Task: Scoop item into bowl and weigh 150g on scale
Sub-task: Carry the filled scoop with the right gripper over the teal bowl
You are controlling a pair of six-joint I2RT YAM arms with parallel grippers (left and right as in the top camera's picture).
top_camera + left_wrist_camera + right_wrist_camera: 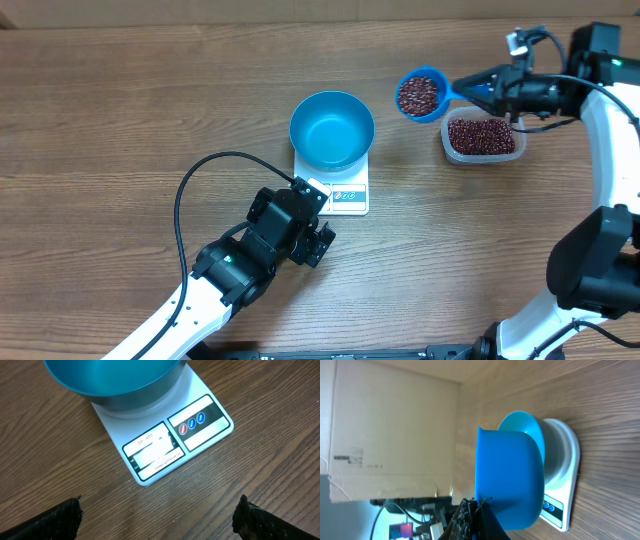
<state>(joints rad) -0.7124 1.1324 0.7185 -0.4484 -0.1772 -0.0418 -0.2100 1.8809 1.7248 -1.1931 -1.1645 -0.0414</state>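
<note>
**One** round, deep, smooth blue bowl (332, 138) stands on **one** flat white rectangular scale (346, 197), mid-way across the wood-grain surface (120, 110). **One** small blue plastic scoop (450, 91), filled with tiny oval red-brown beans (419, 95), is held up between the bowl and **one** clear rounded-rectangular tub (446, 150), which holds more beans. **Two** arms: left jaws spread wide, gripping nothing, near the scale's display edge; right jaws closed on the scoop's handle.
</note>
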